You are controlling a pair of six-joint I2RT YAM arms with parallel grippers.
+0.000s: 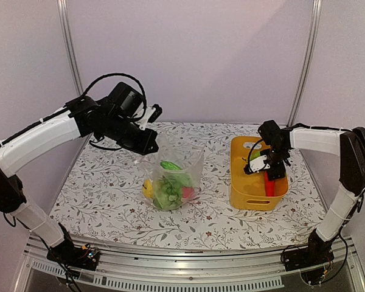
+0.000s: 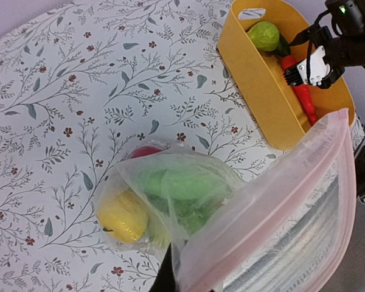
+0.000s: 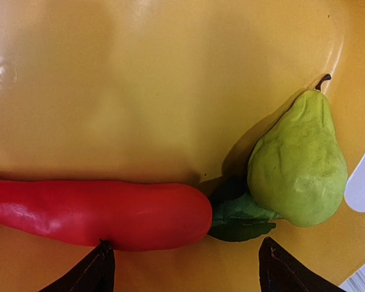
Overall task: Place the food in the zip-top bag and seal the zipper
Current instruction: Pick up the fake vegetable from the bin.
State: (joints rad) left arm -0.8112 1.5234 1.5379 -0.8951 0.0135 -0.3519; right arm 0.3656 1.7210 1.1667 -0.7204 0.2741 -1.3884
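Observation:
The clear zip-top bag (image 1: 174, 175) stands on the table, holding a yellow fruit (image 2: 121, 216), green pieces (image 2: 176, 182) and a red piece (image 2: 145, 151). My left gripper (image 1: 149, 140) is shut on the bag's upper left edge and holds the mouth up. One dark finger (image 2: 164, 278) shows against the bag, and the pinkish zipper strip (image 2: 249, 233) runs beside it. My right gripper (image 1: 271, 171) is open, low inside the yellow basket (image 1: 238, 182). In the right wrist view its fingertips (image 3: 97, 267) straddle the leafy end of the red-orange carrot (image 3: 109, 213). The green pear (image 3: 298, 170) lies beside it.
The basket (image 2: 255, 91) stands right of the bag, with a strip of flowered tablecloth (image 1: 109, 188) between them. The right gripper (image 2: 328, 58) shows over the basket in the left wrist view. Metal frame posts stand at the back corners.

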